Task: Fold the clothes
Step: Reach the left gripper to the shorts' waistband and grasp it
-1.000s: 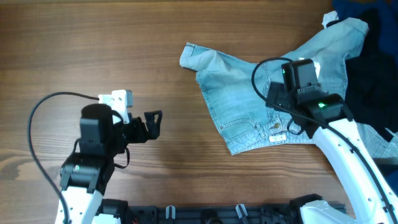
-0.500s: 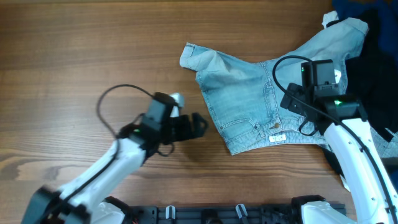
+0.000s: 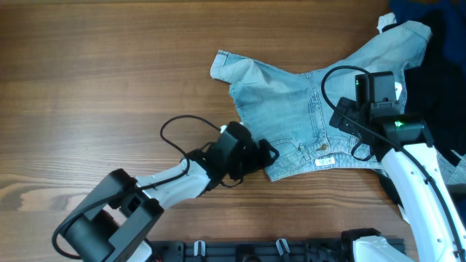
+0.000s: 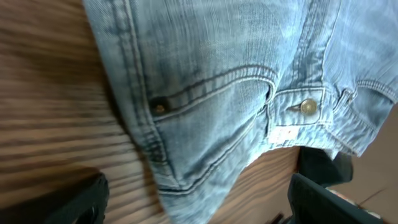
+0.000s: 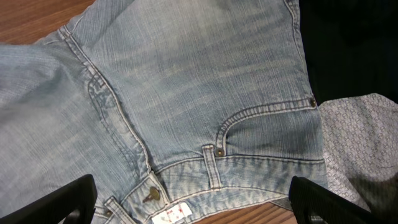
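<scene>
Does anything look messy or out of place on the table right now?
Yes. The jeans lie unfolded and wrinkled, with the legs splayed apart. One leg runs up against a heap made of a black garment and a dark blue cloth at far right.

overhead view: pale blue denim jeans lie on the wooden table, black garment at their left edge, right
No: the black garment is at the right edge of the pale blue denim jeans on the wooden table, as the overhead view shows.

Robotics lab, wooden table (image 3: 87,58), white robot arm (image 3: 416,176)
</scene>
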Controlling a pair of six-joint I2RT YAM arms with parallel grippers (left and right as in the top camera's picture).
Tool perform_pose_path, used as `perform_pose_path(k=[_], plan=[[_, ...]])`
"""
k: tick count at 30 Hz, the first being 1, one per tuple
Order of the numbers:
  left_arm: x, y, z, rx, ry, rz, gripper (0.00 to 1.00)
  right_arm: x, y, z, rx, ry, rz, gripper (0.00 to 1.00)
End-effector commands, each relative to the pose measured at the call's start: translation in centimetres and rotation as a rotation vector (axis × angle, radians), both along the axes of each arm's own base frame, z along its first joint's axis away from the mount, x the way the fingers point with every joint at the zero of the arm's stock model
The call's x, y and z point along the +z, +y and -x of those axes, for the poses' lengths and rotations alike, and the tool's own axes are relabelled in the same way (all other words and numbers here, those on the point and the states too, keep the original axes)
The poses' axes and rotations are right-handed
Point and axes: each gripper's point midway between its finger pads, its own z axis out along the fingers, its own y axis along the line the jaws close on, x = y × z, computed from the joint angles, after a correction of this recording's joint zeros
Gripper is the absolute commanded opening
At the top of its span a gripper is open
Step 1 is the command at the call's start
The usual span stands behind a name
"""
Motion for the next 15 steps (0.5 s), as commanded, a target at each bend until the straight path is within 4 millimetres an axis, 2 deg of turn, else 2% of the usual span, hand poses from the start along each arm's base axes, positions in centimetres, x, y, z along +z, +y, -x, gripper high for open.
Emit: perform_pose_path(k=[1,7,9,15], plan=[[-2.3,-0.1,0.8,0.094,0.088,-0.046,0.91,1.1,0.0,0.1,-0.018,-0.038,-0.016,1.0],[-1.8,-2.4,1.7,0.06,0.041,-0.001,0.8,1.2,0.0,0.1,-0.018,-0.039,-0.016,1.0],[-1.9,-2.5,1.8,0.065,0.024,-0.015,0.65,1.1,-0.1,0.2,-0.018,-0.035,-0.016,1.0],[-1.9,-2.6,1.8,0.069,0.011,-0.025,0.31,1.1,-0.1,0.3,-0.018,-0.031,-0.015,1.0]])
